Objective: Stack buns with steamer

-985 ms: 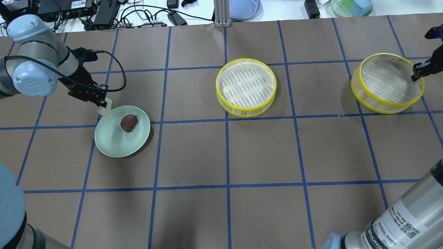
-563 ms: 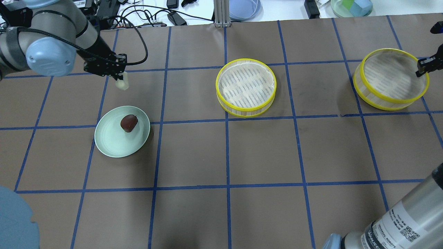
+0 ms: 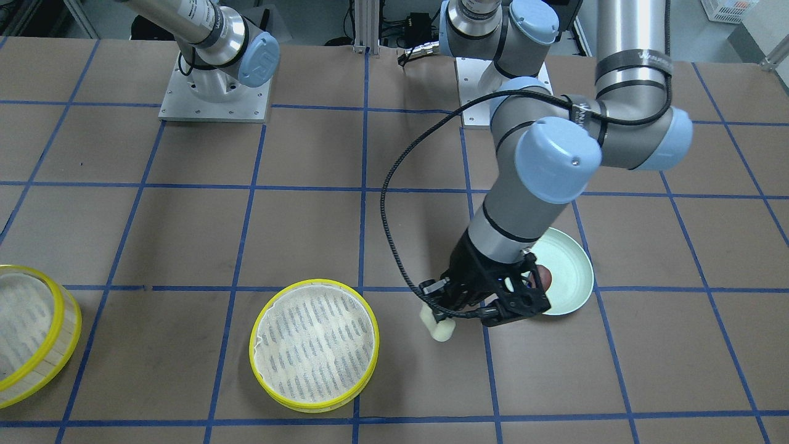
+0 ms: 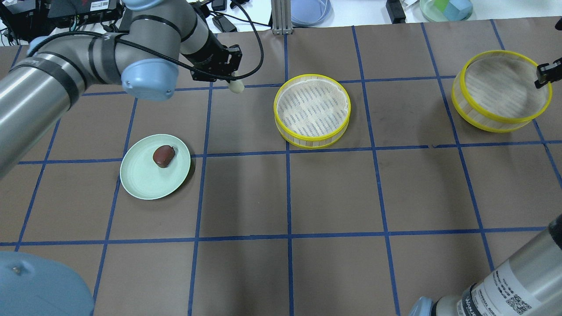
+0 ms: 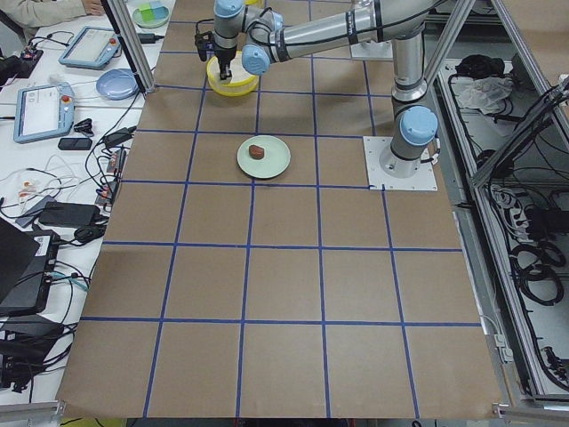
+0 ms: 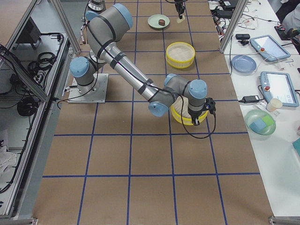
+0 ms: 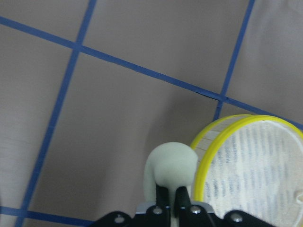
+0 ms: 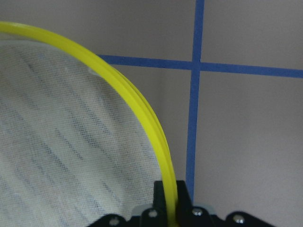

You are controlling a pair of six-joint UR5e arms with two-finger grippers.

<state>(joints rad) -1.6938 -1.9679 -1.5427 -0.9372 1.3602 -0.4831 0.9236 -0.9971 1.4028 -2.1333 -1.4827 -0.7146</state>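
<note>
1. Left gripper (image 4: 233, 81) is clamped on the cream-white bun (image 4: 236, 86), and it has only the top end. Most of the bun hangs below the fingertips, up in the air over the counter (image 4: 246, 193), just short of the middle steamer basket (image 4: 312, 140). That's a thin bite on something soft: a jerk could let it slip out, and a harder squeeze could dent it.
2. Next out is that middle basket, and the left wrist view shows its yellow rim right beside the bun. Carried across too low, the bun could clip the rim and get knocked loose. Let go too early, it would land on the rim or the counter instead of the cloth liner.
3. Over on the pale green plate (image 4: 140, 182), the dark reddish-brown bun (image 4: 163, 156) sits alone, well apart from both grippers. It's small and rounded, so an off-centre pinch might roll it across the plate.
4. Farthest off, the right gripper (image 4: 543, 75) pinches the yellow rim of the far steamer basket (image 4: 500, 123), one finger each side of the wall. Held at one edge only, the basket may swing, tilt or slide free. Brought in while the left arm is over the middle basket, the arms could collide. Set down crooked, it wouldn't seat and could press the bun.
</note>
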